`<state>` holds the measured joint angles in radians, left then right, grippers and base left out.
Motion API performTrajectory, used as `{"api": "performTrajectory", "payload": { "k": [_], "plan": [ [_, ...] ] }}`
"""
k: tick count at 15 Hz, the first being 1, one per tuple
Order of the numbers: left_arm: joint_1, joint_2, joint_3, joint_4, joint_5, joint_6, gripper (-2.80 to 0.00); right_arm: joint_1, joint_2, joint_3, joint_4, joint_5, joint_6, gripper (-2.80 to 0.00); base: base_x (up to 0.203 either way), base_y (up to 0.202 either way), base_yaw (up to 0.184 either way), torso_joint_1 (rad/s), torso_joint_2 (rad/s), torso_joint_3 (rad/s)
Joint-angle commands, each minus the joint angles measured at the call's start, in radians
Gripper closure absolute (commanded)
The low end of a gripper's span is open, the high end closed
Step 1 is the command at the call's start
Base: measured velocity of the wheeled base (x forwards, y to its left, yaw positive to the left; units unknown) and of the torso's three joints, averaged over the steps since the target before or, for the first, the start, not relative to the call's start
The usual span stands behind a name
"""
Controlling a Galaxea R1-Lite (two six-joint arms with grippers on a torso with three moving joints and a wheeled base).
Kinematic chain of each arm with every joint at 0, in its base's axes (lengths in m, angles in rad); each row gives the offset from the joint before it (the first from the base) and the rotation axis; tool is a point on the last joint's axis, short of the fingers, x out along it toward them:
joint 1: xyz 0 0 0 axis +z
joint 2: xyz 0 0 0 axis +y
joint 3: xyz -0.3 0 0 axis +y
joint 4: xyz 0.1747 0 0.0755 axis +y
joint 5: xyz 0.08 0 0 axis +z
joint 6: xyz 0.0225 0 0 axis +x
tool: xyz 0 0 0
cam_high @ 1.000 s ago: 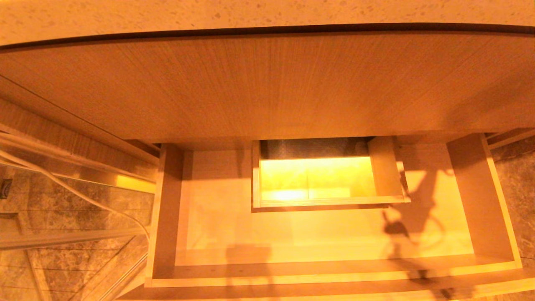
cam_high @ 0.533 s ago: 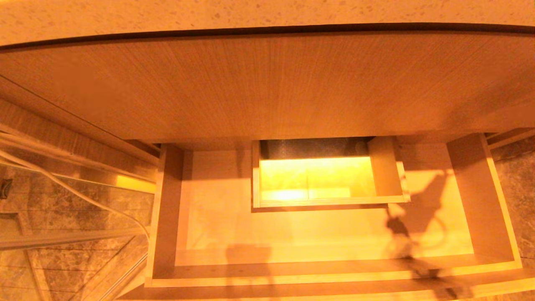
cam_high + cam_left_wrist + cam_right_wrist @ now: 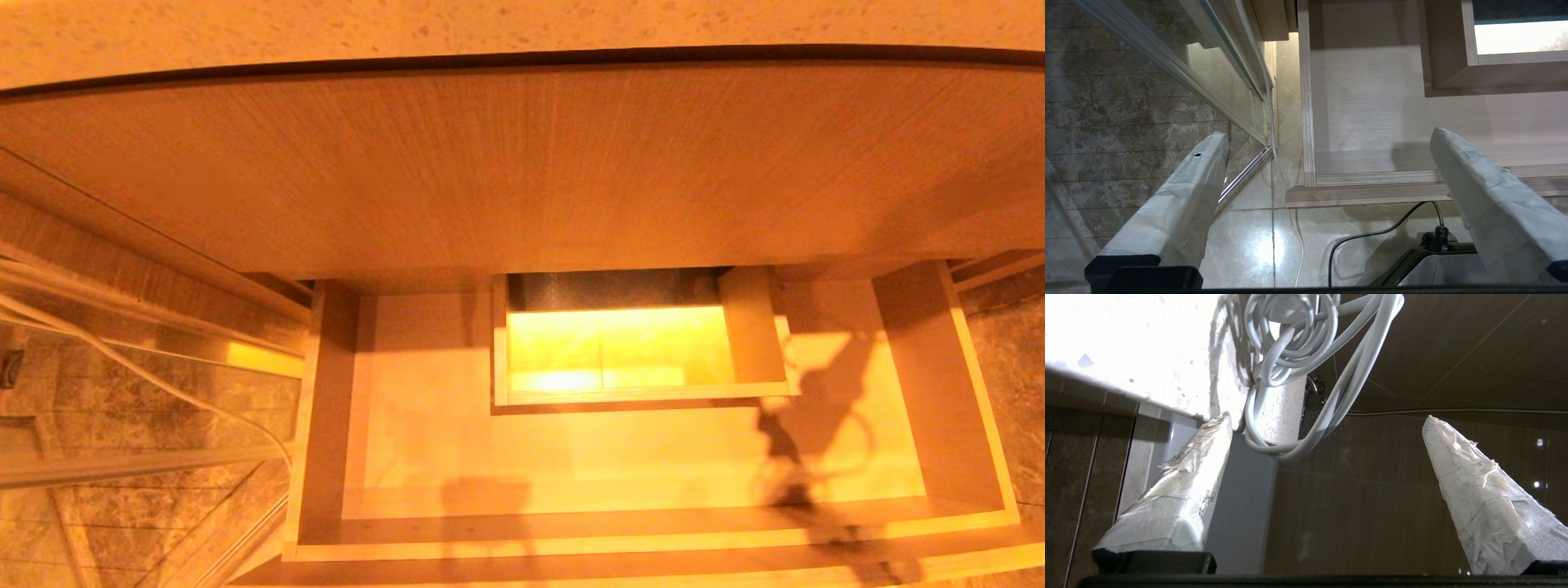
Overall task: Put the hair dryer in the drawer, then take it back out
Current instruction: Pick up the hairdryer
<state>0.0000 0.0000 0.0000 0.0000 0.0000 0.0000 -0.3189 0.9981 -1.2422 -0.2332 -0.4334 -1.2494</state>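
Note:
The drawer (image 3: pixel 653 535) stands pulled out below me, its pale floor bare, with a boxed cut-out (image 3: pixel 637 351) at mid-back. The hair dryer's body is out of view. Only a coiled grey cord (image 3: pixel 1290 355) shows, hanging over a speckled white counter edge (image 3: pixel 1278 416) in the right wrist view. My right gripper (image 3: pixel 1327 418) is open just below that coil, with nothing between its taped fingers. My left gripper (image 3: pixel 1329 134) is open and empty beside the drawer's (image 3: pixel 1372 122) left front corner, above the floor. Neither gripper appears in the head view, only shadows.
A tall wood-grain panel (image 3: pixel 522 163) and the speckled countertop (image 3: pixel 522 24) rise behind the drawer. A white cable (image 3: pixel 147 376) and a glass panel frame (image 3: pixel 122 465) lie to the left over marble tiles. A black cable (image 3: pixel 1372 234) runs to the robot base.
The arm-and-cord shadow on the drawer's right floor has shifted slightly. The drawer itself has not moved.

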Motion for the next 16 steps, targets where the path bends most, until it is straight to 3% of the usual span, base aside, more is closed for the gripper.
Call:
{"api": "performTrajectory", "payload": {
  "k": [1, 5, 12, 13, 14, 16],
  "plan": [
    [0.000, 0.000, 0.000, 0.000, 0.000, 0.000, -2.80, 0.000, 0.017, -0.004, -0.017, -0.002, -0.008, -2.80, 0.000, 0.000, 0.000, 0.000, 0.00, 0.000],
    [0.000, 0.000, 0.000, 0.000, 0.000, 0.000, -2.80, 0.000, 0.059, 0.007, -0.166, -0.002, -0.012, -2.80, 0.000, 0.000, 0.000, 0.000, 0.00, 0.000],
    [0.000, 0.000, 0.000, 0.000, 0.000, 0.000, -2.80, 0.000, 0.103, -0.007, -0.183, -0.005, -0.012, -2.80, 0.000, 0.000, 0.000, 0.000, 0.00, 0.000],
    [0.000, 0.000, 0.000, 0.000, 0.000, 0.000, -2.80, 0.000, 0.103, -0.005, -0.190, -0.005, -0.012, -2.09, 0.000, 0.000, 0.000, 0.000, 0.00, 0.000],
    [0.000, 0.000, 0.000, 0.000, 0.000, 0.000, -2.80, 0.000, 0.101, -0.002, -0.192, -0.004, -0.012, 0.00, 0.000, 0.000, 0.000, 0.000, 0.00, 0.000],
    [0.000, 0.000, 0.000, 0.000, 0.000, 0.000, -2.80, 0.000, 0.099, 0.009, -0.198, -0.005, -0.009, 0.00, 0.000, 0.000, 0.000, 0.000, 0.00, 0.000]
  ]
}}
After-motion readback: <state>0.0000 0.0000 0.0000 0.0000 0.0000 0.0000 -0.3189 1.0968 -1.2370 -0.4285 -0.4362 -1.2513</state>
